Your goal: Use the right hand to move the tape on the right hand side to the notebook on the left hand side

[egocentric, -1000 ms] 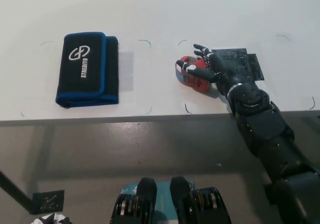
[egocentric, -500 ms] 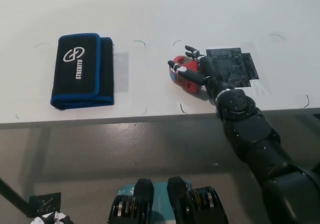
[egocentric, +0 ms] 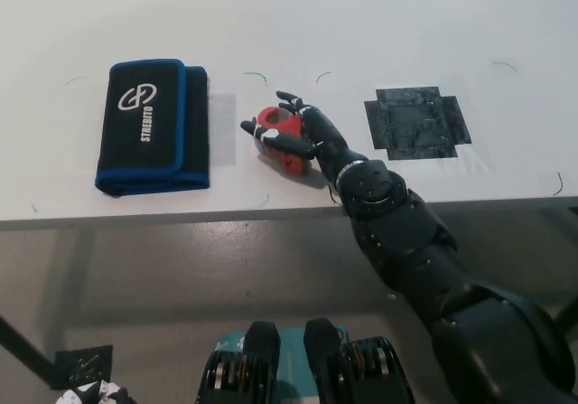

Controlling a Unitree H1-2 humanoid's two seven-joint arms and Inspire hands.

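Observation:
A red roll of tape [egocentric: 275, 142] lies against my black right hand [egocentric: 296, 136], whose fingers are open around it just above the white table. The hand and tape are in the middle of the table, a short way right of the notebook [egocentric: 151, 126], a black case with blue edging and a white logo lying flat on the left. A narrow strip of bare table separates the tape from the notebook's right edge. My white left hand is out of view.
A black square patch of tape strips [egocentric: 416, 122] is stuck to the white table [egocentric: 361, 24] on the right. The table's front edge [egocentric: 181, 212] runs just below the hand. Grey floor lies beneath.
My right hand has pushed the red tape leftward from beside the black patch to the table's middle, nearer the notebook. The camera shifted slightly.

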